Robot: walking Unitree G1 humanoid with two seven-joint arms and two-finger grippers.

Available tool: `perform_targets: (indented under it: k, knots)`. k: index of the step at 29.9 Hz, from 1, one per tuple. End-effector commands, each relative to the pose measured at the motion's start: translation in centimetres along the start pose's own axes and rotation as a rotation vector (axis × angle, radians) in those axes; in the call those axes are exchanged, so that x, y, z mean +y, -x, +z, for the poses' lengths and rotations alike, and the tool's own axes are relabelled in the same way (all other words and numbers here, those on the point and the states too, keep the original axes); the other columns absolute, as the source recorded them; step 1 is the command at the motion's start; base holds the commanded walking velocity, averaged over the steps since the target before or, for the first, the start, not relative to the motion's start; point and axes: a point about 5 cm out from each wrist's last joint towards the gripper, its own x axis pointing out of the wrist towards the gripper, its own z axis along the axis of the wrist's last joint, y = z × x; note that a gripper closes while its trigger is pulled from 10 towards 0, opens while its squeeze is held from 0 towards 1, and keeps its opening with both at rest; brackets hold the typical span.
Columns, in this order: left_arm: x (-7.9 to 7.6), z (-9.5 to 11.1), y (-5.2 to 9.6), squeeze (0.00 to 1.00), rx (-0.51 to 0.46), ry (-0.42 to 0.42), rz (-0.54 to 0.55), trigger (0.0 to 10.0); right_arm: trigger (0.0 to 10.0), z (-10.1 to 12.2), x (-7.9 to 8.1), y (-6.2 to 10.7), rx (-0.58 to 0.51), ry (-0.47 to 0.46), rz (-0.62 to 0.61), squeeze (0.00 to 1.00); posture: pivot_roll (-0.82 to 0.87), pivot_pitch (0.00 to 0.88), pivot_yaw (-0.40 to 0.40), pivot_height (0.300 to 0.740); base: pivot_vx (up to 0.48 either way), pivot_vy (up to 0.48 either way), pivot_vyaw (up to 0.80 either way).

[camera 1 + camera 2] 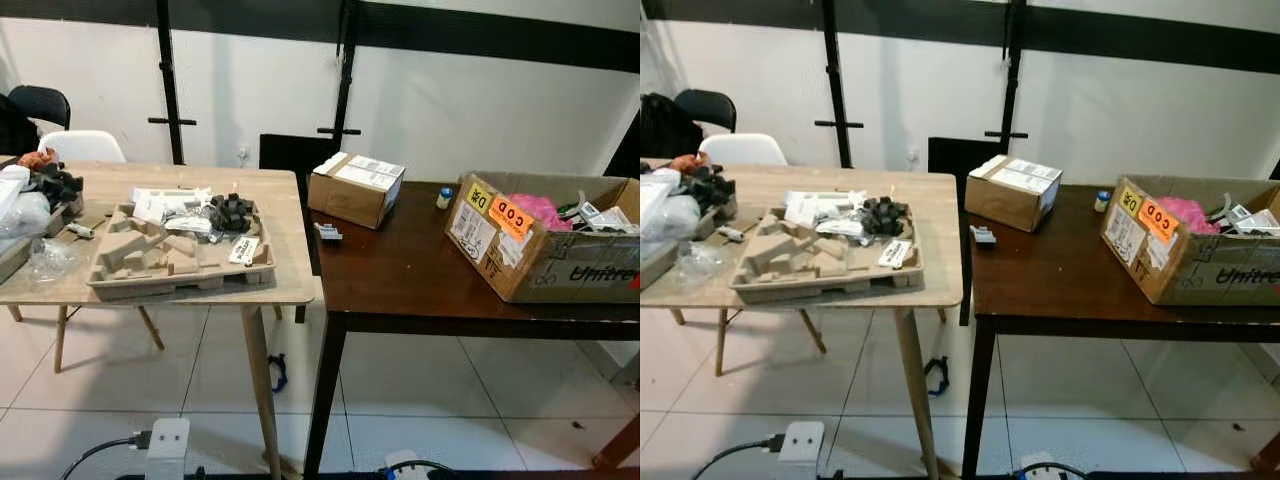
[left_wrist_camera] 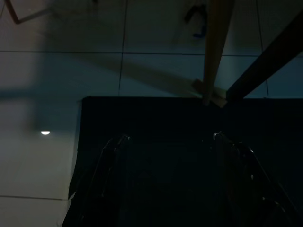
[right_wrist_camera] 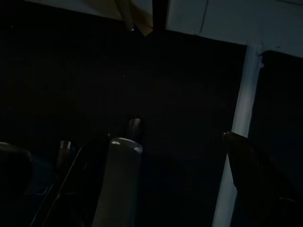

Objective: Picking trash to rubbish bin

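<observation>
Looking through the left eye view, I see two tables side by side; the light wooden table is on the left and the dark table stands close to it on the right, with a narrow gap between; on the wooden table lies a grey pulp tray with black parts and white papers on its far side; a clear plastic bag lies just beside the tray near the left edge; I see no rubbish bin, so I cannot tell where the trash must go.

On the dark table a closed small carton stands near the far edge; a big open carton with orange stickers stands at the right, with something pink inside it; a little bottle with a blue cap stands between the two cartons; a white chair is behind the wooden table.

In the right eye view the same scene appears; a white part of my own arm shows in front of the tiled floor.

In the left wrist view, very dark, I make out the left gripper above a black mat; its two fingers stand apart and hold nothing.

In the right wrist view, also dark, I cannot tell how the jaws of the right gripper stand.
</observation>
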Motion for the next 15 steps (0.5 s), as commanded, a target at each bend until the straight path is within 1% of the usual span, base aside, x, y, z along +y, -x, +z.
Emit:
perform_targets:
  k: [1, 15]
  knots:
    - [0.0, -0.27, 0.13, 0.0, 0.003, 0.0, 0.001, 10.0, 10.0, 0.06, 0.15, -0.02, -0.01, -0.004, 0.007, 0.0, 0.06, 0.036, -0.057, 0.74, 0.289, 0.0, 0.0]
    - [0.11, -0.41, 0.23, 0.0, 0.003, 0.0, -0.003, 10.0, 10.0, -0.19, 0.2, 0.03, -0.007, -0.006, 0.009, 0.0, 0.07, 0.037, -0.054, 0.74, 0.287, 0.0, 0.0]
